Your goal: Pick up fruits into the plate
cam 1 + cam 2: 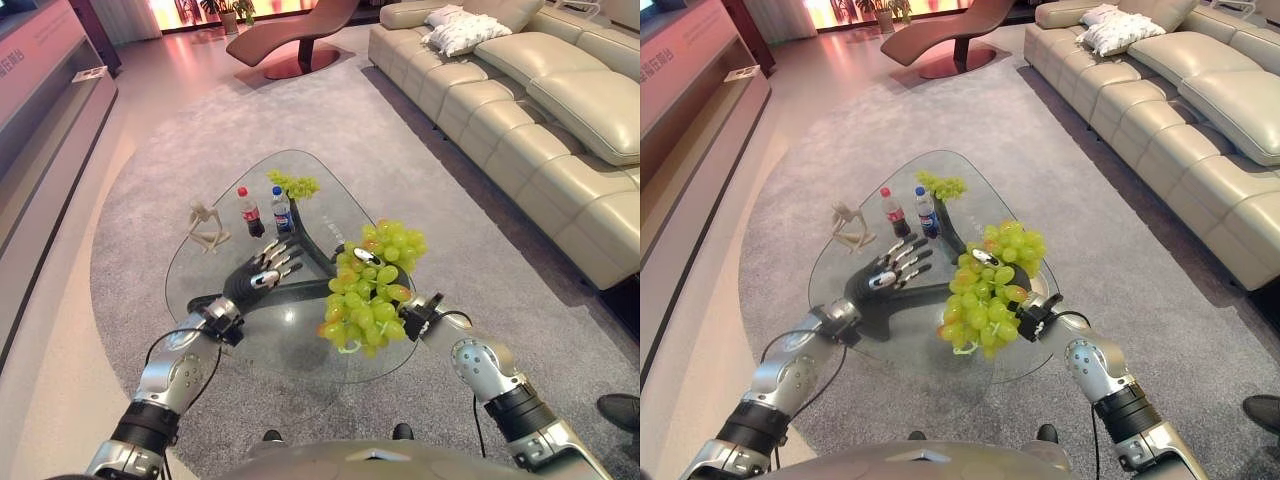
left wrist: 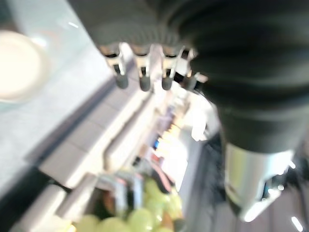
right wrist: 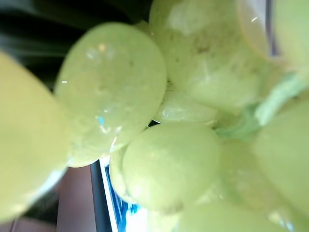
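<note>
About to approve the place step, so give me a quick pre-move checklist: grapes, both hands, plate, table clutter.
1. Grape bunch off the glass table: ok, it is raised above the table at the right hand.
2. Right hand grasp: ok, it holds the bunch; grapes sit right against the right wrist view.
3. Left hand out of the way: ok, open, fingers straight, over the table beside the bunch and holding nothing.
4. Plate located: ok in the left wrist view, a pale round plate; the head views do not settle where it sits relative to the bunch.
5. Two bottles and wooden figure: ok, upright, beyond the left hand.
</note>
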Robot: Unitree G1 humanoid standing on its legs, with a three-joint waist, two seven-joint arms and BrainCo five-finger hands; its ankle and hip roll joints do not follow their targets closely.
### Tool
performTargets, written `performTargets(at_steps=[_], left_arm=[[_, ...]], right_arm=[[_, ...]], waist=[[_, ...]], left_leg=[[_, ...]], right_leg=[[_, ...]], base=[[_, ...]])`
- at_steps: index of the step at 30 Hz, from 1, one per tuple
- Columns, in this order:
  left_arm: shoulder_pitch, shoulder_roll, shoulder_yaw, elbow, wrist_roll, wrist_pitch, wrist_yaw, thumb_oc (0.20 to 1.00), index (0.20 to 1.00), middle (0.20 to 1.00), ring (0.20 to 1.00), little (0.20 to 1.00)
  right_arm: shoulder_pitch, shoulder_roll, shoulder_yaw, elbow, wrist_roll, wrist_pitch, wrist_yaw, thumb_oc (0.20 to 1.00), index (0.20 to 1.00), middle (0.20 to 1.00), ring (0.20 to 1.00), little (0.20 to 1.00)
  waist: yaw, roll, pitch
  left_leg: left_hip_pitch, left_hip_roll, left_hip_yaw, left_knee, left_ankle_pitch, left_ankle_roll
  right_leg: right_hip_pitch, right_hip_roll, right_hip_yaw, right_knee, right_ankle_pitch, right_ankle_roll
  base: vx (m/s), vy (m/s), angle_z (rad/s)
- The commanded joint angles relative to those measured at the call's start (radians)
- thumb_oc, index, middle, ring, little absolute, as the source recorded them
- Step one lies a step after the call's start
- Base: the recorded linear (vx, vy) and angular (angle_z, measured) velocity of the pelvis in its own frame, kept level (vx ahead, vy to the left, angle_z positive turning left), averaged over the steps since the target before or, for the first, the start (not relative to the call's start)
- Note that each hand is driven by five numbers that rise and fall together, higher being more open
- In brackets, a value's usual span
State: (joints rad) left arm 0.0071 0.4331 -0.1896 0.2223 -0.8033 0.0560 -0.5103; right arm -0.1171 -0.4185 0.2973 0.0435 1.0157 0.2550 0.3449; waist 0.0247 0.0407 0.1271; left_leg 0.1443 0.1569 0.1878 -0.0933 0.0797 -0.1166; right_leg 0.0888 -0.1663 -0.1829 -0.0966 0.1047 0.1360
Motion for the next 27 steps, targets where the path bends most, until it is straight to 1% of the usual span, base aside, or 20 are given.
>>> performTargets(at_steps=[1,3,4,5,6,7,8,9,12,13,14,16,17,18,19,21,22,24,25,27], left_arm=[[-0.044,0.015,0.039,0.116,0.057,-0.041,0.035,1.0,1.0,1.0,1.0,1.0],[-0.044,0.003,0.037,0.183,0.066,-0.049,0.058,1.0,1.0,1.0,1.0,1.0],[-0.046,-0.002,0.037,0.2,0.073,-0.042,0.084,1.0,1.0,1.0,1.0,1.0],[-0.057,-0.017,0.035,0.287,0.106,-0.075,0.143,1.0,1.0,1.0,1.0,1.0],[-0.072,-0.031,0.031,0.348,0.102,-0.076,0.219,1.0,1.0,1.0,1.0,1.0],[-0.08,-0.039,0.035,0.38,0.101,-0.086,0.223,1.0,1.0,1.0,1.0,1.0],[-0.103,-0.06,0.044,0.455,0.077,-0.078,0.288,1.0,1.0,1.0,1.0,1.0],[-0.122,-0.081,0.055,0.541,0.079,-0.065,0.356,1.0,1.0,1.0,1.0,1.0],[-0.136,-0.092,0.077,0.629,0.103,-0.057,0.406,1.0,1.0,1.0,1.0,1.0],[-0.137,-0.098,0.098,0.695,0.136,-0.048,0.427,1.0,1.0,1.0,1.0,1.0],[-0.135,-0.1,0.107,0.725,0.147,-0.051,0.429,1.0,1.0,1.0,1.0,1.0],[-0.129,-0.098,0.129,0.822,0.219,-0.031,0.44,1.0,1.0,1.0,1.0,1.0],[-0.13,-0.098,0.129,0.832,0.223,-0.035,0.438,1.0,1.0,1.0,1.0,1.0],[-0.134,-0.095,0.129,0.883,0.262,-0.008,0.44,1.0,1.0,1.0,1.0,1.0],[-0.137,-0.094,0.126,0.915,0.272,0.009,0.434,1.0,1.0,1.0,1.0,1.0],[-0.138,-0.093,0.126,0.934,0.277,0.003,0.428,1.0,1.0,1.0,1.0,1.0],[-0.151,-0.089,0.124,0.976,0.269,0.027,0.438,1.0,1.0,1.0,1.0,1.0],[-0.155,-0.087,0.125,0.981,0.275,0.027,0.439,1.0,1.0,1.0,1.0,1.0],[-0.17,-0.079,0.117,0.996,0.282,0.014,0.444,1.0,1.0,1.0,1.0,1.0],[-0.187,-0.076,0.079,0.987,0.34,-0.021,0.417,1.0,1.0,1.0,1.0,1.0]], right_arm=[[-0.083,0.013,-0.086,-0.027,-0.02,-0.103,-0.018,0.2,0.2,0.2,0.2,0.2],[-0.102,0.005,-0.098,0.007,-0.049,-0.114,-0.033,0.2,0.2,0.2,0.2,0.2],[-0.109,0.003,-0.101,0.018,-0.068,-0.118,-0.047,0.2,0.2,0.2,0.2,0.2],[-0.154,-0.013,-0.115,0.08,-0.112,-0.143,-0.062,0.2,0.2,0.2,0.2,0.2],[-0.192,-0.022,-0.118,0.125,-0.178,-0.177,-0.089,0.2,0.2,0.2,0.2,0.2],[-0.208,-0.027,-0.117,0.144,-0.19,-0.19,-0.093,0.2,0.2,0.2,0.2,0.2],[-0.248,-0.044,-0.112,0.191,-0.252,-0.216,-0.13,0.2,0.2,0.2,0.2,0.2],[-0.277,-0.068,-0.114,0.266,-0.296,-0.242,-0.153,0.2,0.2,0.2,0.2,0.2],[-0.289,-0.09,-0.108,0.319,-0.359,-0.269,-0.195,0.2,0.2,0.2,0.2,0.2],[-0.289,-0.107,-0.112,0.357,-0.393,-0.276,-0.215,0.2,0.2,0.2,0.2,0.2],[-0.291,-0.114,-0.113,0.376,-0.415,-0.286,-0.219,0.2,0.2,0.2,0.2,0.2],[-0.307,-0.147,-0.103,0.435,-0.535,-0.312,-0.264,0.2,0.2,0.2,0.2,0.2],[-0.311,-0.15,-0.102,0.443,-0.542,-0.318,-0.264,0.2,0.2,0.2,0.2,0.2],[-0.346,-0.185,-0.086,0.487,-0.662,-0.348,-0.276,0.2,0.2,0.2,0.2,0.2],[-0.376,-0.215,-0.068,0.509,-0.696,-0.345,-0.285,0.2,0.2,0.2,0.2,0.2],[-0.393,-0.23,-0.062,0.528,-0.722,-0.347,-0.29,0.2,0.2,0.2,0.2,0.2],[-0.467,-0.281,-0.03,0.613,-0.816,-0.348,-0.307,0.2,0.2,0.2,0.2,0.2],[-0.484,-0.29,-0.021,0.637,-0.835,-0.354,-0.315,0.2,0.2,0.2,0.2,0.2],[-0.527,-0.313,-0.002,0.687,-0.87,-0.353,-0.339,0.2,0.2,0.2,0.2,0.2],[-0.598,-0.343,0.028,0.783,-0.968,-0.292,-0.393,0.2,0.2,0.2,0.2,0.2]], waist=[[0.002,-0.023,0.052],[0.004,-0.023,0.066],[0.004,-0.023,0.072],[0.007,-0.024,0.098],[0.01,-0.026,0.121],[0.011,-0.026,0.128],[0.013,-0.029,0.148],[0.012,-0.035,0.169],[0.01,-0.043,0.191],[0.014,-0.049,0.204],[0.016,-0.051,0.209],[0.027,-0.057,0.231],[0.027,-0.057,0.234],[0.034,-0.056,0.252],[0.039,-0.054,0.266],[0.043,-0.053,0.274],[0.059,-0.05,0.313],[0.063,-0.052,0.324],[0.07,-0.055,0.351],[0.077,-0.046,0.388]], left_leg=[[-0.047,-0.05,-0.013,0.063,-0.107,0.04],[-0.064,-0.053,-0.02,0.066,-0.106,0.04],[-0.07,-0.054,-0.022,0.068,-0.106,0.041],[-0.093,-0.059,-0.032,0.07,-0.103,0.042],[-0.113,-0.063,-0.041,0.071,-0.1,0.043],[-0.12,-0.065,-0.045,0.07,-0.099,0.044],[-0.138,-0.073,-0.061,0.065,-0.095,0.047],[-0.159,-0.084,-0.09,0.061,-0.094,0.054],[-0.184,-0.091,-0.117,0.069,-0.093,0.058],[-0.195,-0.094,-0.13,0.07,-0.091,0.058],[-0.197,-0.096,-0.134,0.07,-0.091,0.059],[-0.211,-0.101,-0.145,0.071,-0.09,0.059],[-0.212,-0.102,-0.146,0.072,-0.09,0.06],[-0.227,-0.107,-0.151,0.077,-0.089,0.061],[-0.242,-0.111,-0.155,0.085,-0.089,0.063],[-0.252,-0.113,-0.155,0.092,-0.089,0.064],[-0.291,-0.122,-0.157,0.126,-0.093,0.066],[-0.302,-0.125,-0.157,0.134,-0.095,0.068],[-0.328,-0.129,-0.158,0.151,-0.098,0.071],[-0.369,-0.139,-0.168,0.179,-0.099,0.079]], right_leg=[[0.028,-0.022,-0.124,0.102,-0.135,-0.014],[0.013,-0.021,-0.121,0.106,-0.136,-0.015],[0.008,-0.021,-0.12,0.108,-0.137,-0.016],[-0.014,-0.019,-0.117,0.113,-0.137,-0.018],[-0.032,-0.017,-0.111,0.115,-0.136,-0.019],[-0.039,-0.016,-0.11,0.116,-0.136,-0.02],[-0.056,-0.008,-0.099,0.116,-0.136,-0.023],[-0.076,0.012,-0.067,0.119,-0.143,-0.034],[-0.096,0.025,-0.045,0.131,-0.15,-0.042],[-0.106,0.03,-0.041,0.14,-0.153,-0.045],[-0.109,0.031,-0.041,0.142,-0.154,-0.045],[-0.124,0.029,-0.049,0.152,-0.153,-0.045],[-0.126,0.029,-0.049,0.153,-0.153,-0.045],[-0.144,0.029,-0.049,0.162,-0.152,-0.046],[-0.158,0.03,-0.05,0.17,-0.152,-0.048],[-0.166,0.03,-0.051,0.176,-0.153,-0.049],[-0.198,0.028,-0.057,0.205,-0.158,-0.052],[-0.207,0.028,-0.057,0.21,-0.158,-0.051],[-0.231,0.031,-0.057,0.221,-0.155,-0.05],[-0.275,0.037,-0.053,0.25,-0.154,-0.054]], base=[[-0.05,0.018,0.03],[-0.08,0.008,0.01],[-0.18,0.0,0.06],[-0.24,-0.005,0.11],[-0.25,-0.01,0.12],[-0.22,-0.012,0.13],[-0.16,-0.029,0.12],[-0.14,-0.033,0.13],[-0.05,-0.071,0.24],[-0.01,-0.083,0.16],[0.01,-0.093,0.22],[0.02,-0.053,0.2],[-0.02,-0.024,0.17],[-0.05,-0.01,0.13],[-0.04,-0.009,0.09],[-0.02,-0.005,0.04],[-0.04,-0.011,0.1],[-0.04,-0.035,0.1],[-0.05,-0.062,0.12],[-0.04,-0.014,0.18]])
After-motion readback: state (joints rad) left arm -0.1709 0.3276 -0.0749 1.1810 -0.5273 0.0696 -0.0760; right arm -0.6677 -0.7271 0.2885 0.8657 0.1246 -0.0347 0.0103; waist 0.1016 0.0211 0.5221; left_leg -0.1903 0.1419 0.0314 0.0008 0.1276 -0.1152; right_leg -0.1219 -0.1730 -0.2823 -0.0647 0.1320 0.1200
